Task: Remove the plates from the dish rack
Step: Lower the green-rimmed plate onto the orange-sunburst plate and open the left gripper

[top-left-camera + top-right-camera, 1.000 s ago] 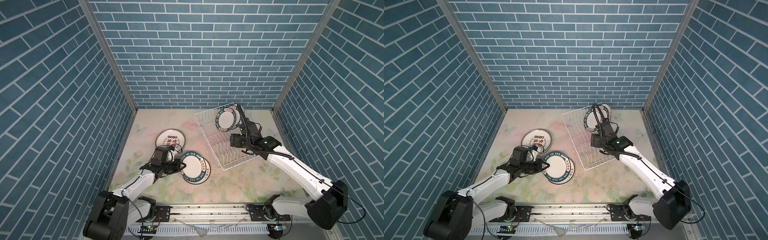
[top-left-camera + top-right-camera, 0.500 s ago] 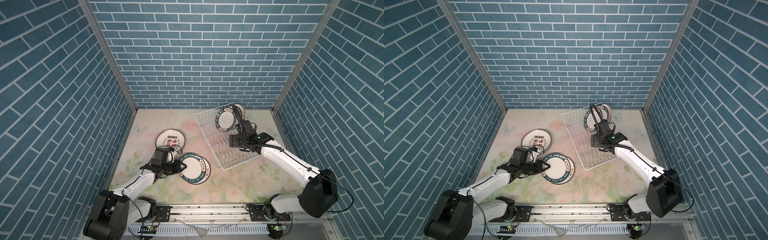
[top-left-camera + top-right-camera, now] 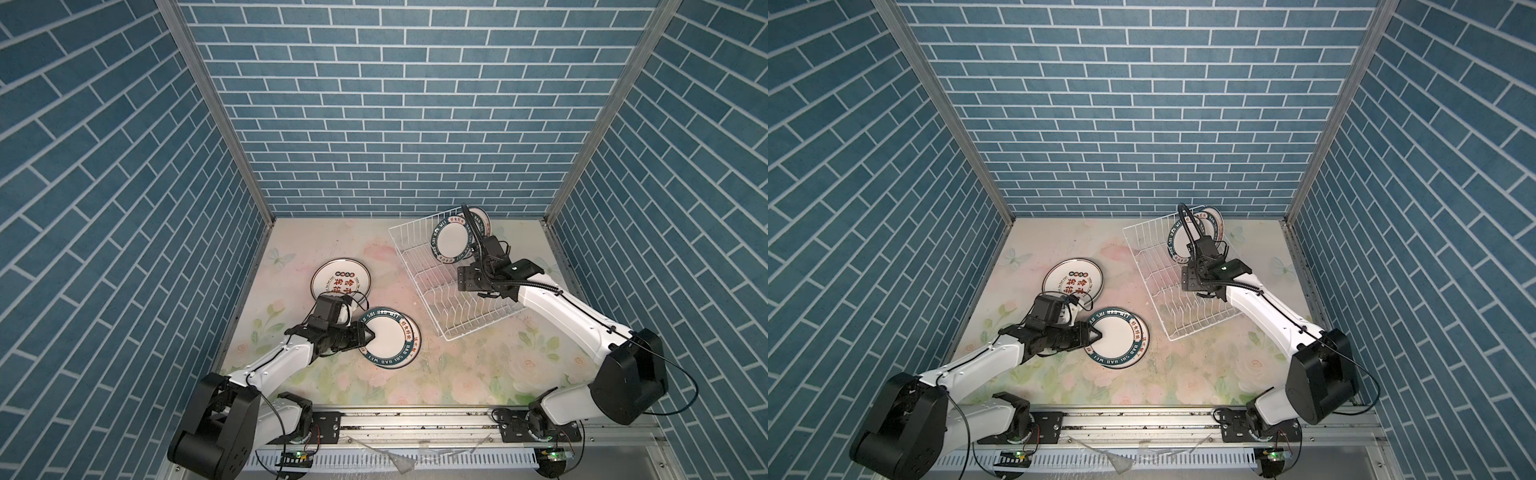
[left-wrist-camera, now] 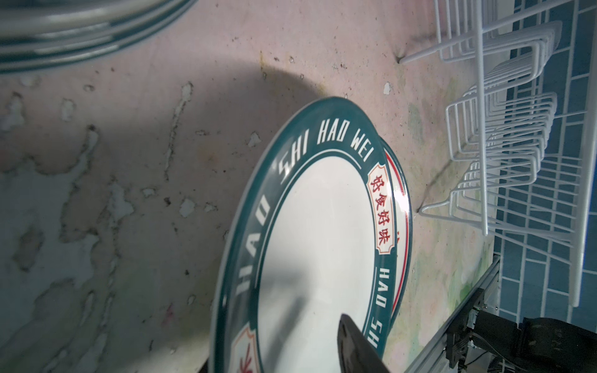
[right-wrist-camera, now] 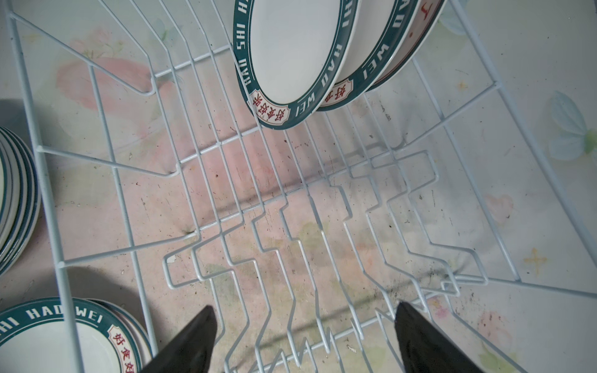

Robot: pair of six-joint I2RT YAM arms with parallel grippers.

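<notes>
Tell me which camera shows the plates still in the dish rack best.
The right wrist view: the racked plates appear close up, rims distinct. Both top views show them small, partly behind a cable. The left wrist view shows none of the racked plates.

You see both top views bright and evenly lit; your left wrist view dimmer, broad shadow on the worktop [image 4: 284,84], glare on a plate rim [image 4: 400,197], plate stack [image 4: 80,29] blurred

Looks like a lab robot cell: printed blue brick-pattern wall panels [image 3: 374,124] in aluminium corner posts [image 3: 219,112], a worn pastel floral tabletop [image 3: 457,374], two white robot arms [image 3: 561,316] mounted on a metal rail [image 3: 415,422].
</notes>
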